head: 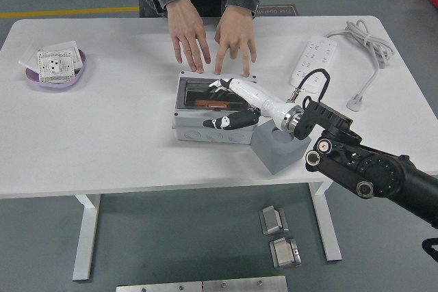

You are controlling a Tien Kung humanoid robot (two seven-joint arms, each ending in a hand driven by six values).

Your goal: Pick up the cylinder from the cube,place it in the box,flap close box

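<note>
White tabletop: rectangular grey box, orange cylinder.

The white table carried a grey box near its middle. A grey cube sat just right of the box, a purple dish far left, a power strip right of it and farther back.

Box mid-table, cylinder seemingly inside, cube right of it, dish far left.
</note>
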